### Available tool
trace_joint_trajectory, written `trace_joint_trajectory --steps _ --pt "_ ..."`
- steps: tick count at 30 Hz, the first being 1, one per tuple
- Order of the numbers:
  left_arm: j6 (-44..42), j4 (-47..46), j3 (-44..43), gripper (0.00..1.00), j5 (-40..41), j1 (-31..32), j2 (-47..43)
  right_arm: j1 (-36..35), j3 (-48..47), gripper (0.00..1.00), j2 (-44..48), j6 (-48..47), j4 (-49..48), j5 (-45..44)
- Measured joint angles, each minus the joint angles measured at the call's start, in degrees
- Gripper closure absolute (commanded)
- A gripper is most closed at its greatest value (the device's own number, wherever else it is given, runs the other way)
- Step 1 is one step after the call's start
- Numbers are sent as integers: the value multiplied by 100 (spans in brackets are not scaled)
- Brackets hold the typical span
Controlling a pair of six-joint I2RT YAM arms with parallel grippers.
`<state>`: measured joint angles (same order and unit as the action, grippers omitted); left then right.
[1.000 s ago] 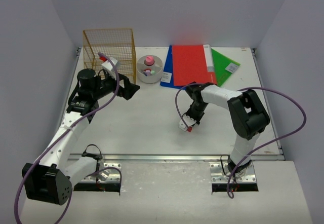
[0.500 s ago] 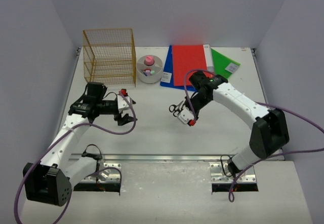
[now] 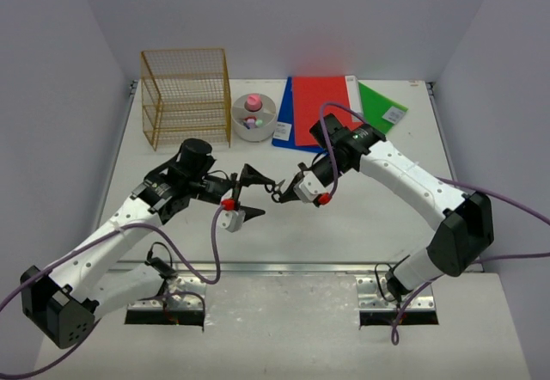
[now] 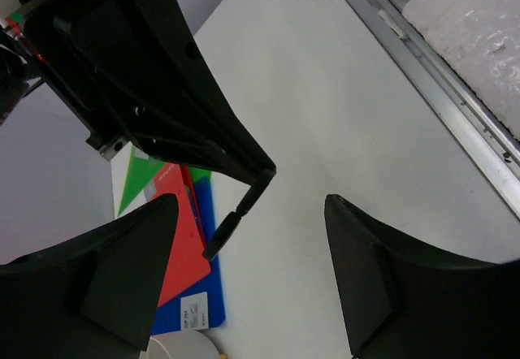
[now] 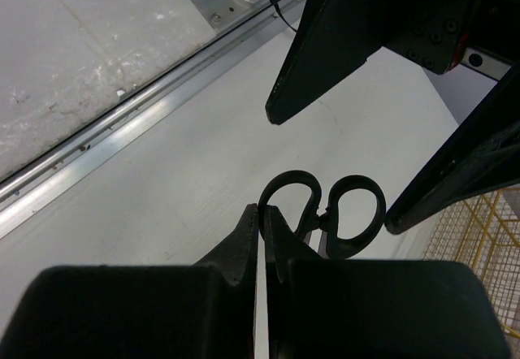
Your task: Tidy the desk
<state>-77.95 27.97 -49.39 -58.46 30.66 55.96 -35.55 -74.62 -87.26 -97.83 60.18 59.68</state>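
Note:
A pair of black-handled scissors (image 3: 280, 188) hangs above the middle of the white desk (image 3: 369, 221), with my right gripper (image 3: 296, 187) shut on it. In the right wrist view the two handle loops (image 5: 329, 213) stick out past the closed gripper (image 5: 260, 213). My left gripper (image 3: 256, 195) faces it from the left, open, one finger on each side of the handles without touching them. In the left wrist view the open gripper (image 4: 252, 278) looks at the scissors (image 4: 236, 222) edge-on under the right gripper's black fingers (image 4: 175, 91).
A gold wire rack (image 3: 185, 96) stands at the back left. Beside it is a round white dish (image 3: 253, 115) holding small coloured items. Red, blue and green folders (image 3: 322, 109) lie at the back. A metal rail (image 3: 301, 266) runs along the near edge.
My left arm swung from the wire rack to the desk's middle and its jaws narrowed slightly. My right arm carried the scissors up and leftward to meet it.

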Motion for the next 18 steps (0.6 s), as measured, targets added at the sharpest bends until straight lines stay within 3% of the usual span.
trace_joint_trajectory --steps 4,18 --pt "-282 -25 -148 39 126 195 182 -96 -53 100 0 115 16 116" --pt "-1062 233 -161 84 639 381 416 -258 31 100 9 -33 383 194"
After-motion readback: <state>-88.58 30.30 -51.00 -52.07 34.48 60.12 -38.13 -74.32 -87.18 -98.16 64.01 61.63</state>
